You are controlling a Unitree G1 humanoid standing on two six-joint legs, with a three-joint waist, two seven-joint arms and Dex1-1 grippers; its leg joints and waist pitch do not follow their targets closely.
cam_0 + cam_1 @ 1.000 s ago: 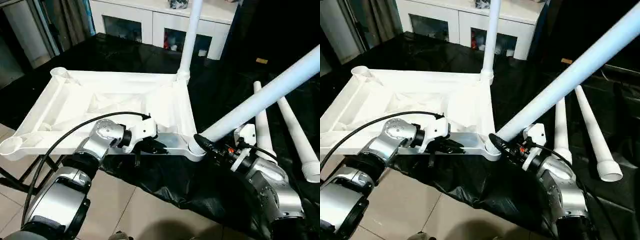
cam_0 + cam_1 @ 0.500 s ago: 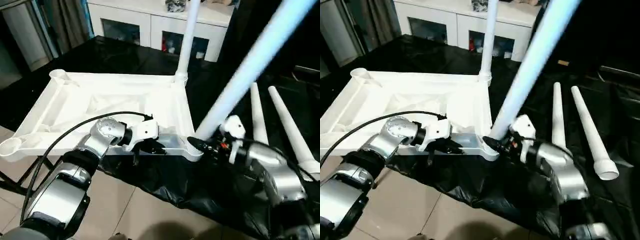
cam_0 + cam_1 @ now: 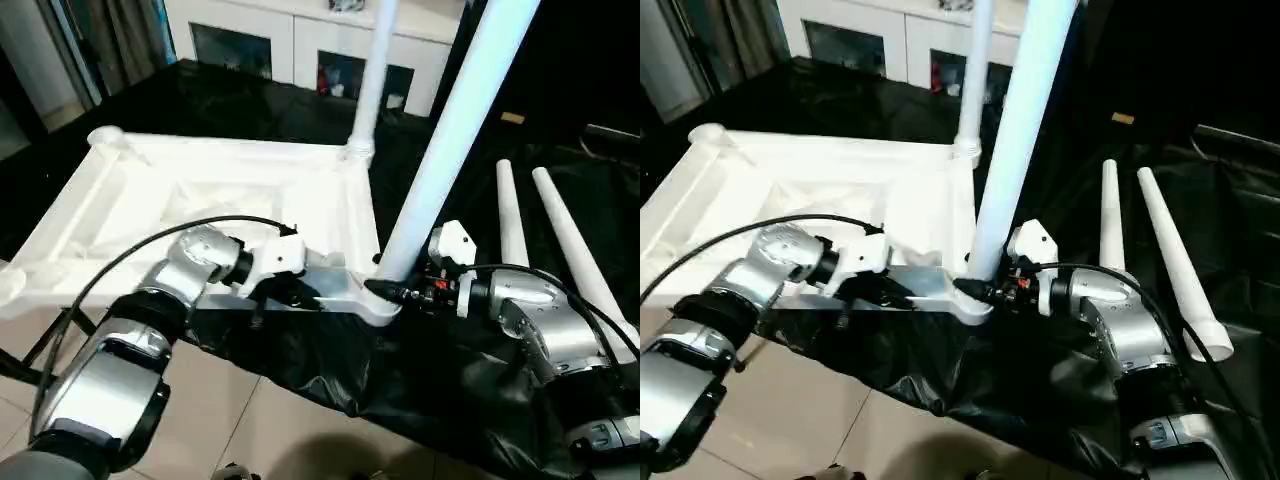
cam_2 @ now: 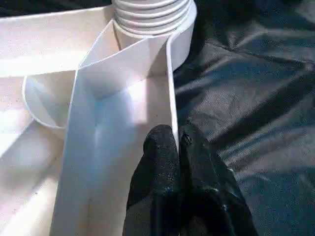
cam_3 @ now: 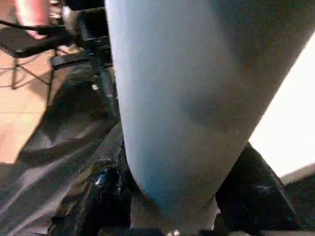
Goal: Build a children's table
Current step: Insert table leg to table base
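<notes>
- left eye view: the white table top (image 3: 200, 200) lies underside up on a black sheet (image 3: 330, 350), ribs showing, with round sockets at its corners.
- the left gripper (image 4: 178, 142) sits on the near edge rail of the top, just left of the near right corner socket (image 3: 378, 300); its two black fingers (image 4: 160, 157) are pressed together with the thin rail wall pinched between them.
- the right gripper (image 3: 392, 291) is right at that corner socket, clamped around the base of a white leg (image 3: 455, 130) that rises steeply up and away from it; in the right wrist view the black fingers (image 5: 106, 191) sit on either side of the tube.
- the ridged collar (image 4: 150, 12) of that leg sits in the socket just ahead of the left gripper.
- a second leg (image 3: 372, 70) stands upright in the far right corner socket, beyond both grippers.
- two more legs (image 3: 560, 240) lie side by side on the sheet to the right of the right gripper, well apart from it.
- behind the table is a white cabinet (image 3: 290, 40) with dark glass doors; tiled floor (image 3: 250, 430) lies below the arms.
- a black cable (image 3: 130, 262) loops over the left forearm.
- no readable writing or labels can be made out.
</notes>
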